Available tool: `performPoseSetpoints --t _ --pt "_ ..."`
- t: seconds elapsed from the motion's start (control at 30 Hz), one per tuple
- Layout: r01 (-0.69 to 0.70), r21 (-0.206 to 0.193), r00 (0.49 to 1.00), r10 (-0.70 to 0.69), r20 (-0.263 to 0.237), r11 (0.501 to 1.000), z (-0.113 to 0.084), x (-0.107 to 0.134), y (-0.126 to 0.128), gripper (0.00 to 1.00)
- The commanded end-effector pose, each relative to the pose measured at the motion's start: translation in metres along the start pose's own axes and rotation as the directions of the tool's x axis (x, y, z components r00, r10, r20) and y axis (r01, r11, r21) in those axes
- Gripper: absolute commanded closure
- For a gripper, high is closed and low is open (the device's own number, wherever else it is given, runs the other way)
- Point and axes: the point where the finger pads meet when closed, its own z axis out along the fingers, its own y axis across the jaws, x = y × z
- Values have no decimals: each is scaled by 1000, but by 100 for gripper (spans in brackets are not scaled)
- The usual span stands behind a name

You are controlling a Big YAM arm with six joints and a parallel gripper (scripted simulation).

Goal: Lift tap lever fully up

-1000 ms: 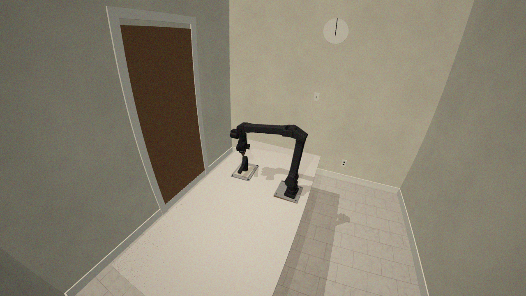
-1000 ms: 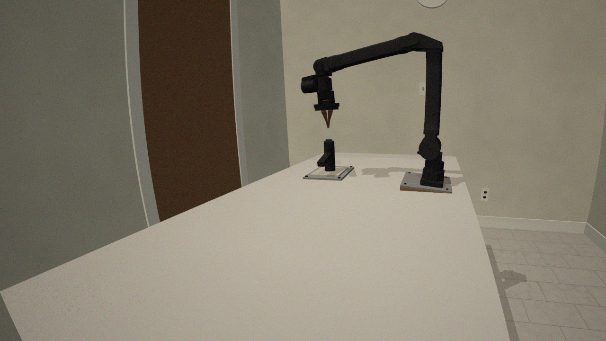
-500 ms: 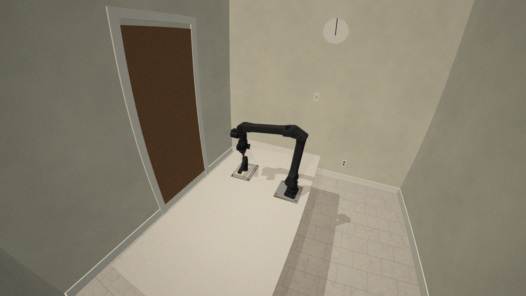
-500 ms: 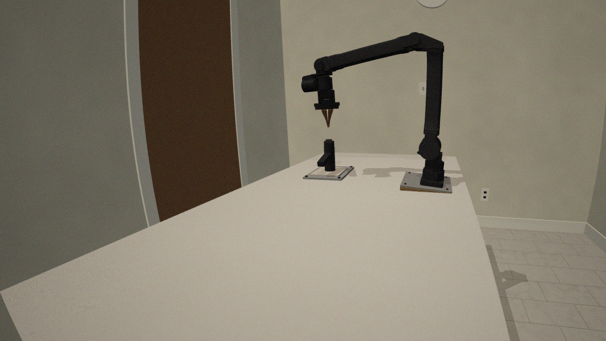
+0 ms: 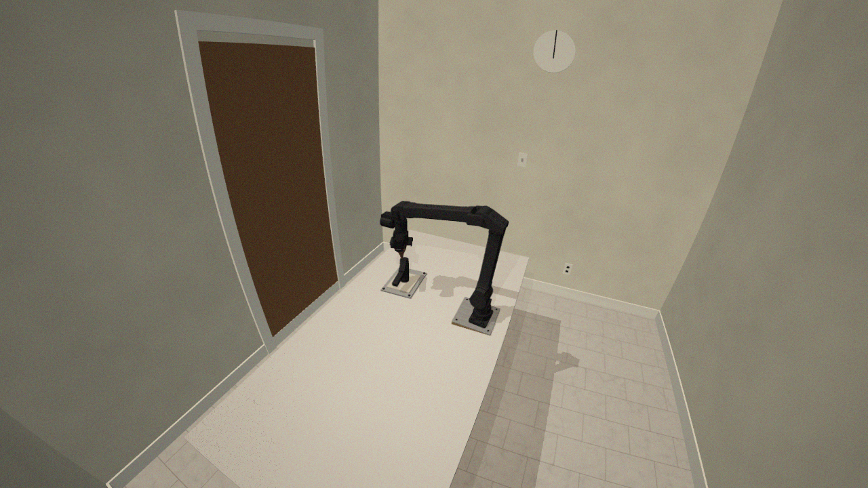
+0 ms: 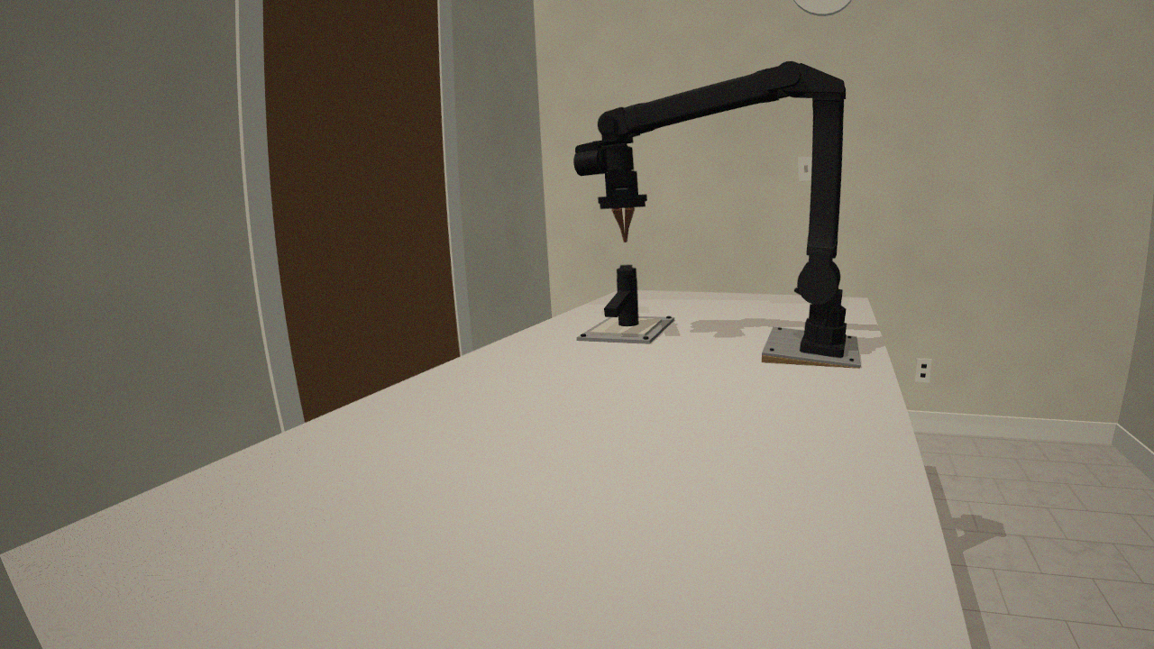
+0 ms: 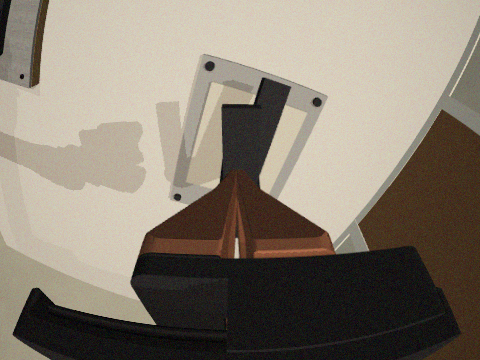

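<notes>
Item: a black single-lever tap [image 6: 625, 294] with a short spout jutting toward the camera side, mounted upright on a square grey metal plate with a pale inset [image 6: 657, 330], which lay on the long off-white desk [image 6: 516, 468] near its far end, close to the brown door in a grey frame [image 6: 354, 193]. Item: a black six-joint arm, standing on its own grey base plate [image 6: 772, 351] well apart from the tap's plate, elbow high and forearm reaching across so that the wrist pointed straight down. Item: the claw [image 6: 624, 233], with reddish-brown wedge-shaped fingers, hung directly above the tap's top with a visible gap between; it touched nothing. The fingers were pressed together tip to tip with nothing between them, forming a single point, as the wrist view showed, with the tap's dark body [image 7: 250, 134] just beyond the tips. Where exactly the lever sat on the tap could not be told from these views; no part looked raised. Step in hand, by judgement: pre-contact positioning, the closed claw apparently to serve as a pusher, not a grasper. The lift itself was not begun. Next move, by judgement: descend beside the tap, bring the joined tips under the lever's free end, then sweep upward through its full arc; the tips must stay beneath the lever lest they slip off.
</notes>
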Motion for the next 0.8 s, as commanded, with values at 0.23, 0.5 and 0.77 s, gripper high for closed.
performPoseSetpoints --t 0.23,0.5,0.77 --pt "-18 68 999 20 -30 998 -23 16 -17 38" --pt "-18 68 999 20 -30 998 -23 16 -17 38" --pt "-18 68 999 20 -30 998 -23 16 -17 38"
